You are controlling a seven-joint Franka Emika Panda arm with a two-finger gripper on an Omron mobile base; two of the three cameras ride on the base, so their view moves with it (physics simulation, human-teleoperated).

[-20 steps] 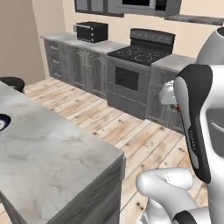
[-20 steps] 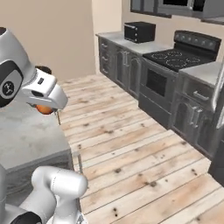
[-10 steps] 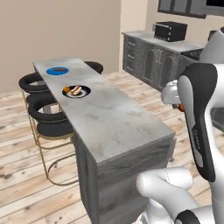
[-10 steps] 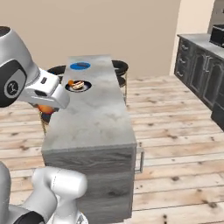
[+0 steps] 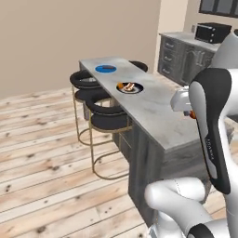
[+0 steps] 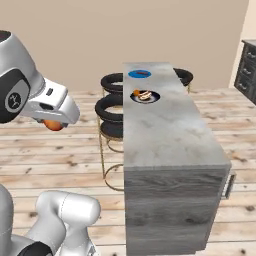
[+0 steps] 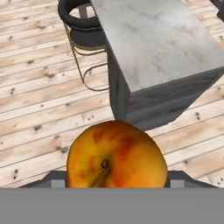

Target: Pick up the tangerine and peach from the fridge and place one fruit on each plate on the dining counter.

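Pale plank flooring surrounds the long marbled worktop (image 6: 170, 130), which carries a blue plate (image 6: 139, 74) at its far end and a dark plate (image 6: 145, 96) holding a small orange fruit nearer. The fingers (image 6: 52, 124) grip the peach (image 7: 116, 155), held above the floor just off the worktop's near end.

the gripper (image 6: 52, 123) hangs below the bent arm, clamped on a fruit.

Even, soft rendered light throughout, no glare; the desk (image 6: 170, 130) top reads pale, its end face darker. No shadows lie on the floor (image 5: 42, 153) under the stools (image 5: 108, 122). All views look slightly soft and low-resolution, without edge distortion
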